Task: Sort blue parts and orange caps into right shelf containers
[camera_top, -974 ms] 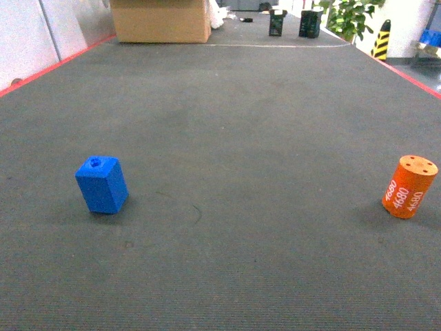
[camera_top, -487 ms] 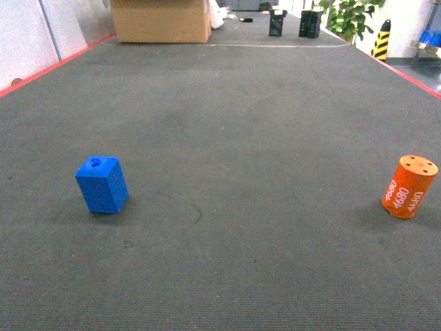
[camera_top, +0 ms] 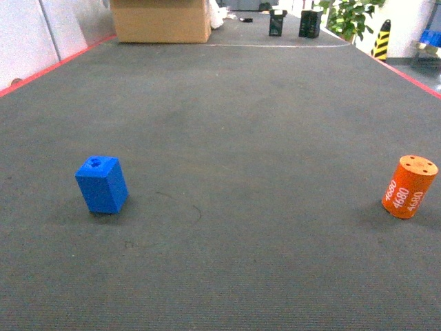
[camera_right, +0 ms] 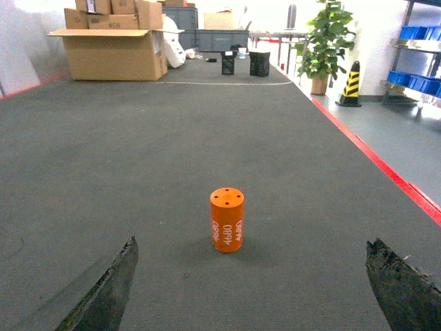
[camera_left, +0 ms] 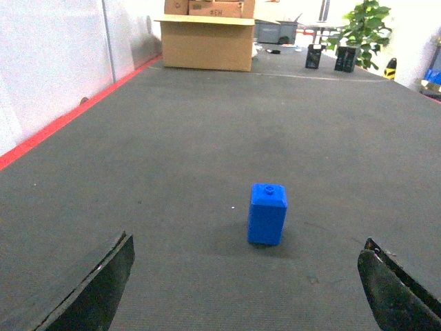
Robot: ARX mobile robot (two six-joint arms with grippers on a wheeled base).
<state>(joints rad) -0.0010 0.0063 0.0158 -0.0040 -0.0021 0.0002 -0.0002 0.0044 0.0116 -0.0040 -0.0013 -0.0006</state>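
Blue part (camera_top: 101, 185) and orange cap (camera_top: 409, 186) standing upright, well apart, on dark grey worktop (camera_top: 234, 124).

Blue part at left of head view, stud up; orange cap far right, near red-edged side, "4680" print facing camera. In left wrist view, blue part (camera_left: 267, 214) ahead of left gripper (camera_left: 248, 289), between its wide-spread fingers (camera_left: 103, 286), not touching. In right wrist view, orange cap (camera_right: 227, 220) likewise ahead of right gripper (camera_right: 251, 289), fingers (camera_right: 103, 289) spread wide, holding nothing. Neither gripper visible in head view. At far end of worktop: cardboard box (camera_top: 160, 21), two small black items (camera_top: 277, 24). Beyond: potted plant (camera_right: 325, 43), yellow/black striped cone (camera_right: 350, 84), blue bins on rack at right (camera_right: 417, 34).
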